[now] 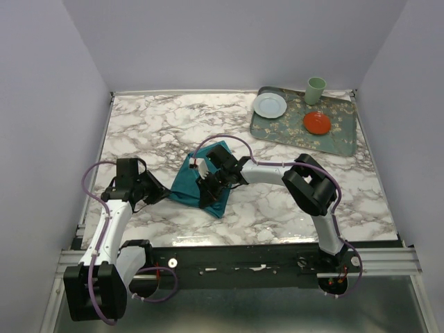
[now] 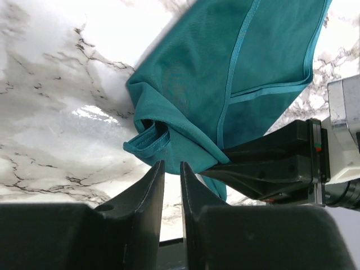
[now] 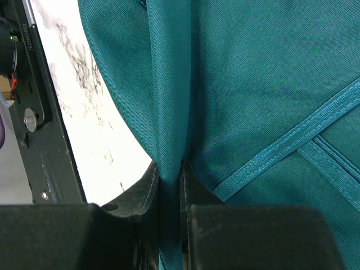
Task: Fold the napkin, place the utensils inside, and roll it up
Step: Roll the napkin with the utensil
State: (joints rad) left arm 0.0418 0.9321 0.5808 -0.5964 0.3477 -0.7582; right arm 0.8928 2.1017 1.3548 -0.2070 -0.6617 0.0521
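The teal napkin (image 1: 189, 182) lies bunched on the marble table, between my two grippers. My left gripper (image 1: 165, 194) is at its left edge. In the left wrist view its jaws (image 2: 171, 166) stand close together, with the napkin's (image 2: 225, 84) folded hem just beyond the tips. My right gripper (image 1: 210, 189) is over the napkin's near right part. Its jaws (image 3: 170, 169) are shut on a raised ridge of the napkin (image 3: 253, 84). The right gripper's black body (image 2: 270, 163) also shows in the left wrist view. The utensils are out of view.
A patterned grey-green tray (image 1: 340, 139) sits at the back right. It holds a white plate (image 1: 269, 105), an orange-red plate (image 1: 317, 123) and a pale green cup (image 1: 316, 90). Plain walls close in the table on three sides.
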